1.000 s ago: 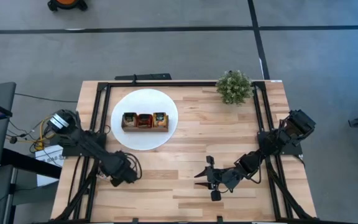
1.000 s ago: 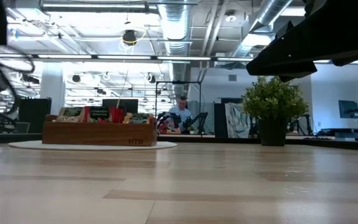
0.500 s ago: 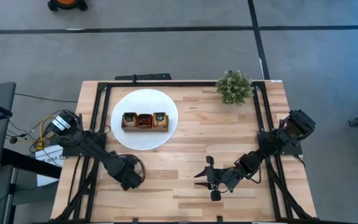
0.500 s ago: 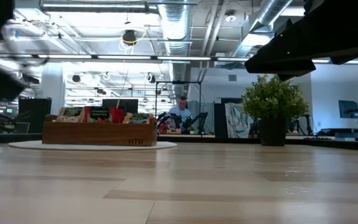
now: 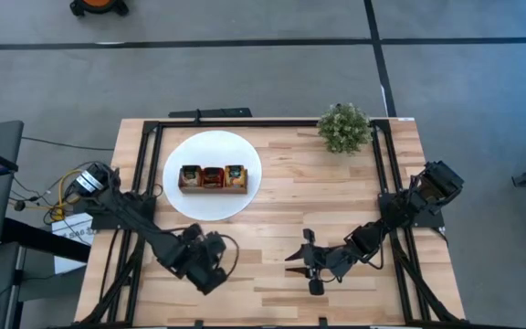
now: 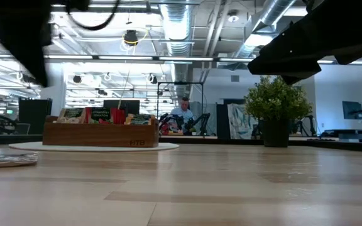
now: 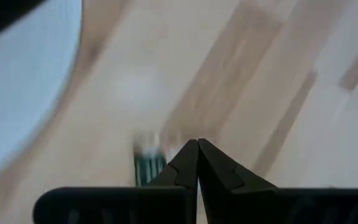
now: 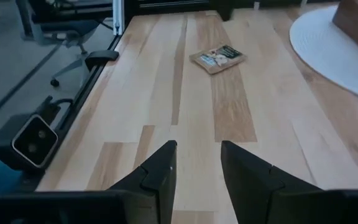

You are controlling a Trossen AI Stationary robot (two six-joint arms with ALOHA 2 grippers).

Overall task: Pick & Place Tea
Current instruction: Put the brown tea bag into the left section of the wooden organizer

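On the table [image 5: 281, 210] the L gripper [image 5: 210, 270], fingers together & empty, has swung in from the left edge over prob. a loose sachet [image 8: 218, 58], so pick's next; other tea [image 5: 212, 174] in tray [image 5: 213, 189]; R gripper [image 5: 307, 260] idle, fingers apart.

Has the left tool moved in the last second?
Yes. In the high view the left tool has swung right along the table's near edge, away from the white disc.

left wrist view blurred, sachet [image 7: 146, 163] indistinct
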